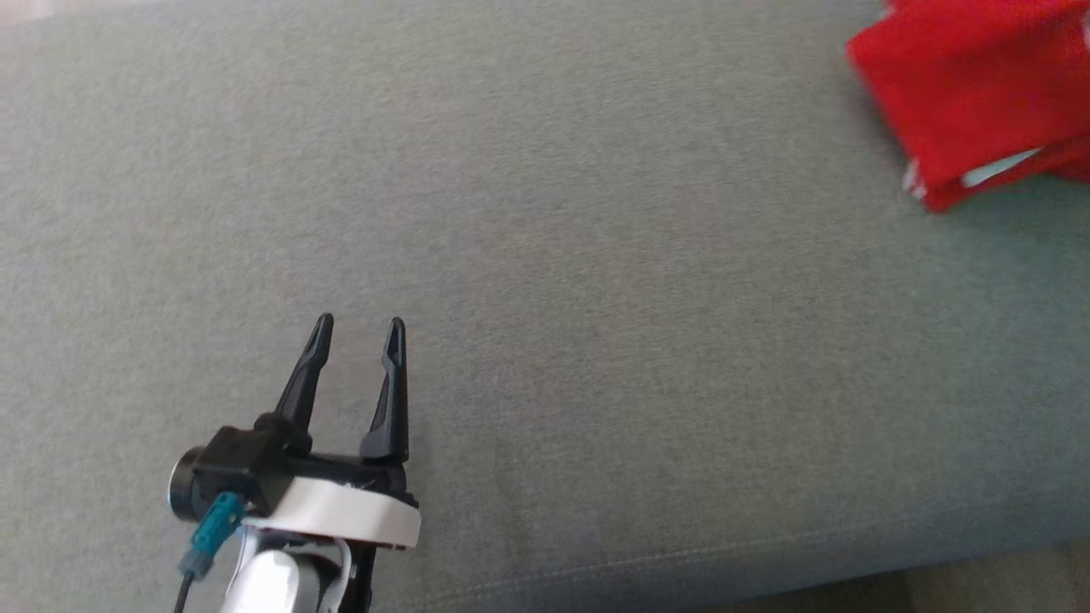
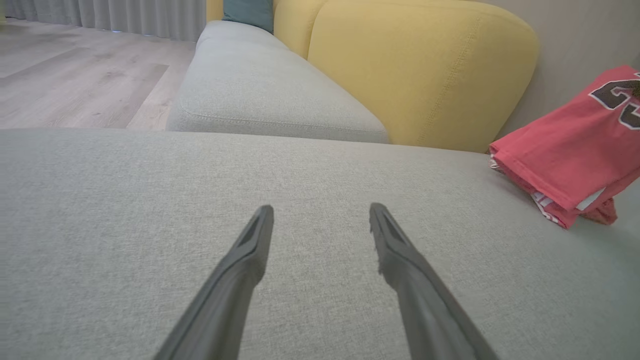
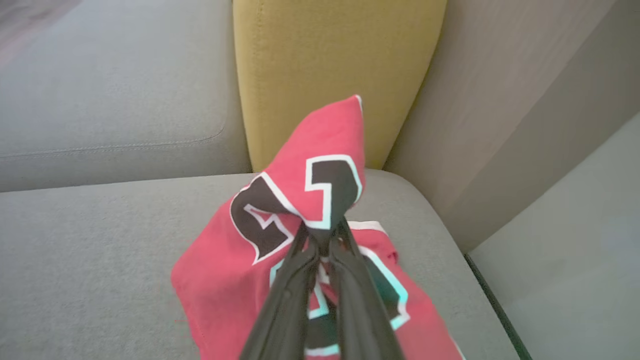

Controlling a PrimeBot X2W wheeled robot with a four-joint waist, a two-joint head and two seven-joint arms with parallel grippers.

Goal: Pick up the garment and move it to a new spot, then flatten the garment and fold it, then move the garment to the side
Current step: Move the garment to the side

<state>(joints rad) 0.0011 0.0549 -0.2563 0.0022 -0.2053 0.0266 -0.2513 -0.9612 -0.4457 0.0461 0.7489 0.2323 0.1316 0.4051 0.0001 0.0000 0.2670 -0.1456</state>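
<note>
Left hand (image 1: 359, 323): two long black tapered fingers (image 1: 387, 400) on a black block (image 1: 247, 464) ahead of the white collar (image 1: 341, 515). Teal connector (image 1: 209, 532) and dark cable (image 1: 181, 596) beside the collar, silver forearm (image 1: 272, 587) behind it. Right hand (image 3: 322, 235): same black fingers.

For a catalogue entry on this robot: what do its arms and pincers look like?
The left pincer has two long, tapered black fingers on a black block with a round housing at its side. Below come a white plastic collar and a pale silver forearm, with a teal connector on a dark cable. The right pincer has similar slim dark fingers.
</note>
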